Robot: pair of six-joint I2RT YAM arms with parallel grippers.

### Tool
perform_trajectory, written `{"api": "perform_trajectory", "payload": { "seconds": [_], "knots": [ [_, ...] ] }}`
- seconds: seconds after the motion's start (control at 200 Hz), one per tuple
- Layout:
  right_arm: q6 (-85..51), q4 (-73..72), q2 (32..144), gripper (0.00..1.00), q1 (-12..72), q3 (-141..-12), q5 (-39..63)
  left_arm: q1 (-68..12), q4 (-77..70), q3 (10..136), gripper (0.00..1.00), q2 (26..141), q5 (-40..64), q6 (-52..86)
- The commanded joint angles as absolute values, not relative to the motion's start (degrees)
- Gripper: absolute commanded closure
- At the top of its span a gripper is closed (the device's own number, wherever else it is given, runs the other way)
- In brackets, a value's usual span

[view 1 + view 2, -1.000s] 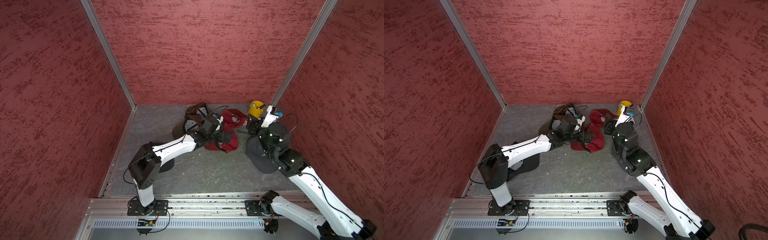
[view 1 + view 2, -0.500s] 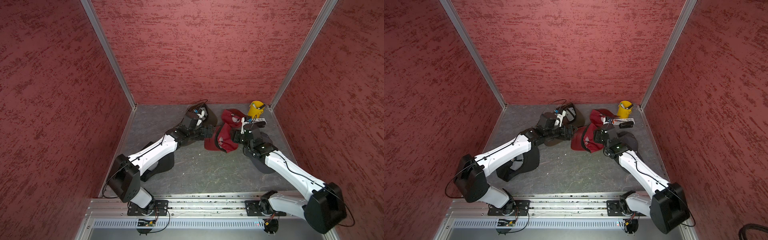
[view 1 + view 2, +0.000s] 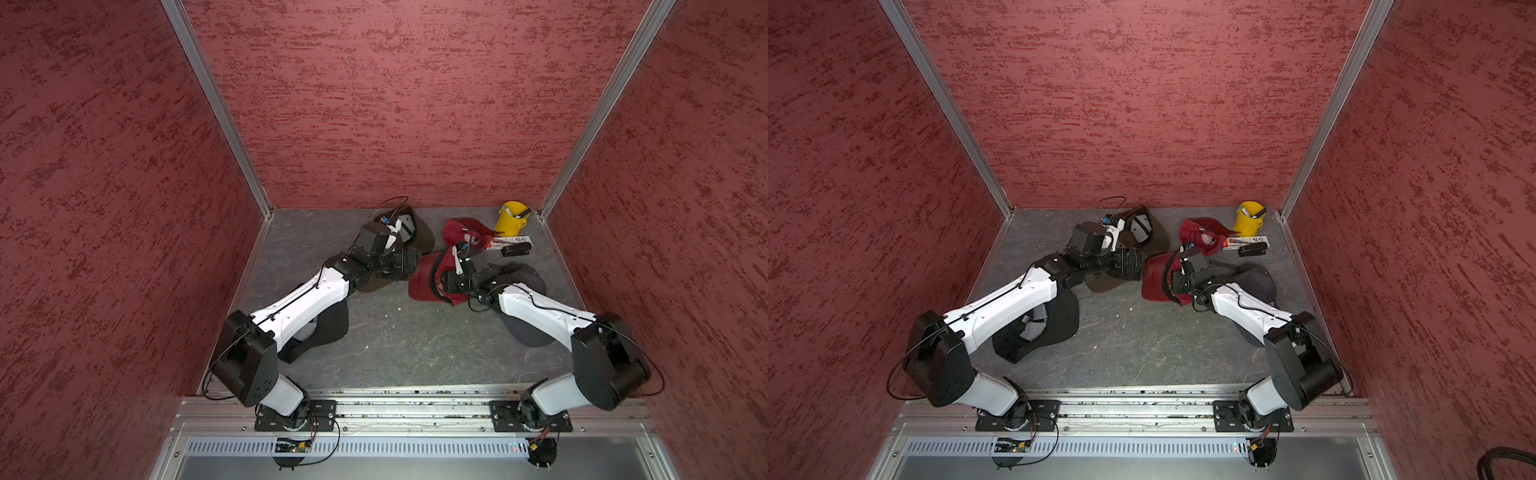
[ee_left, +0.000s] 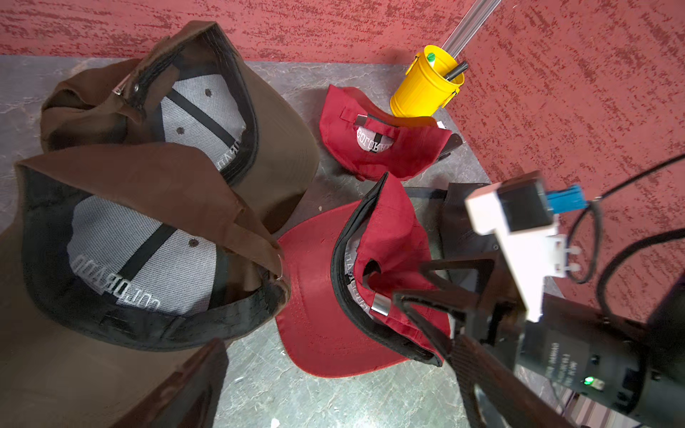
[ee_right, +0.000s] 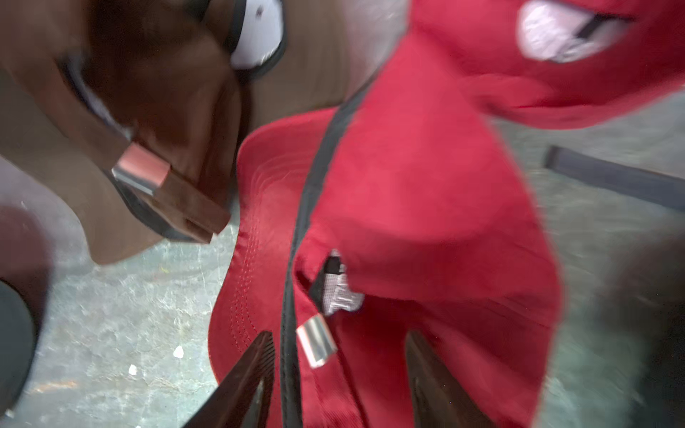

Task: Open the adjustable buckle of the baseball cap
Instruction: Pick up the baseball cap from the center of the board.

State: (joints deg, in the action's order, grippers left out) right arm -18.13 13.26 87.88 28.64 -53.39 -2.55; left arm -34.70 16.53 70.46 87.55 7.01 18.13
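Red cap (image 4: pixel 322 296) | buckle (image 5: pixel 317 341) bracketed by half-parted right claw (image 5: pixel 338 337) | left claw (image 3: pixel 405 264) spread wide | buckle best pinched squarely

White links (image 3: pixel 307 299), blk joints (image 3: pixel 249 365), thin blk cables (image 4: pixel 647 241), blue wrist plug (image 4: pixel 565 198).

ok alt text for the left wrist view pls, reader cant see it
The right gripper, jaws apart, is poised at the silver buckle on an upturned red cap. Two upturned brown caps lie beside it; a second red cap and a yellow bucket of pens stand by the wall.
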Motion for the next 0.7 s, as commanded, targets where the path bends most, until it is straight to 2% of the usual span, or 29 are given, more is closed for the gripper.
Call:
{"api": "perform_trajectory", "payload": {
  "seconds": [0.0, 0.245, 0.436, 0.621, 0.696],
  "knots": [
    [-14.0, 16.5, 90.5, 0.41, 30.3, -56.6, -2.6, -34.4, 17.7, 72.8, 0.04, 88.9, 7.2, 16.6],
    [-12.1, 20.4, 92.4, 0.36, 31.0, -57.0, -4.2, -34.4, 17.9, 73.7, 0.04, 90.0, 6.8, 15.9],
    [-12.3, 22.0, 93.4, 0.35, 31.3, -56.9, -11.3, -34.4, 18.1, 74.7, 0.04, 90.7, 6.6, 15.6],
    [-11.6, 22.5, 92.7, 0.42, 31.3, -57.0, -14.0, -34.4, 18.5, 75.3, 0.04, 90.8, 6.1, 14.9],
    [-11.0, 22.5, 92.5, 0.48, 31.3, -56.7, -13.9, -34.4, 18.5, 75.2, 0.04, 90.6, 5.8, 14.6]
  ]
}}
